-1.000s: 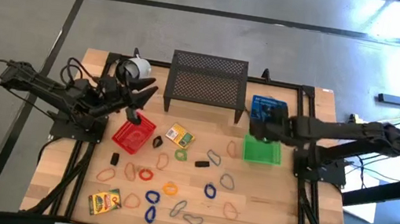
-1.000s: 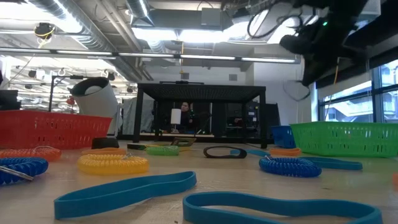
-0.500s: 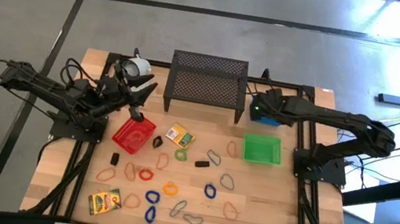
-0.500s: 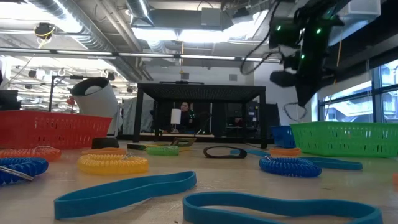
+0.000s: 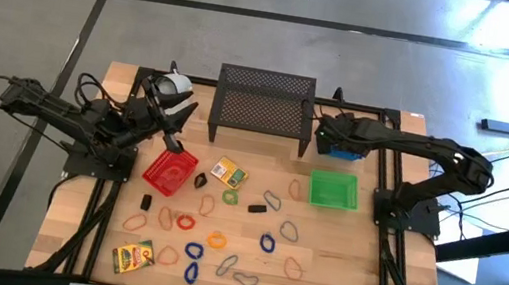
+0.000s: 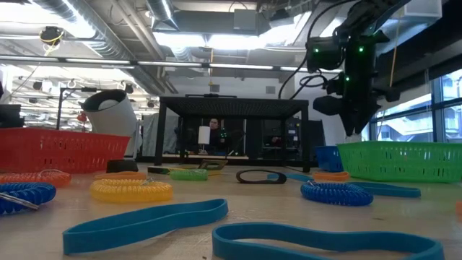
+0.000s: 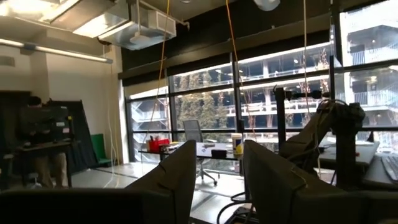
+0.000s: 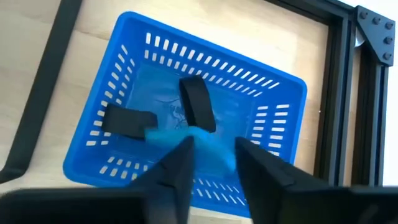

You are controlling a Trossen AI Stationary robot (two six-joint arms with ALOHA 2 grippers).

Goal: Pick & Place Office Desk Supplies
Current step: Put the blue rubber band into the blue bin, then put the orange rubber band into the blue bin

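Hovering my right gripper [image 8: 210,163] over the blue basket [image 8: 130,87], fingers parted, gripping nothing; two black blocks [image 8: 196,102] and a pale blue loop [image 8: 205,142] lie inside it. My left gripper [image 7: 219,177] waits near the white mug [image 5: 174,85], fingers apart, empty. Loops [image 5: 267,242] still litter the table [image 5: 337,266].

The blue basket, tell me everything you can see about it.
The blue basket is a small rectangular bin, apparently plastic, with slotted walls. It sits upright on the wooden table near the far right corner, beside the black mesh shelf and behind the green basket. Two black blocks and something light blue lie inside. The right pincer hovers directly above it.
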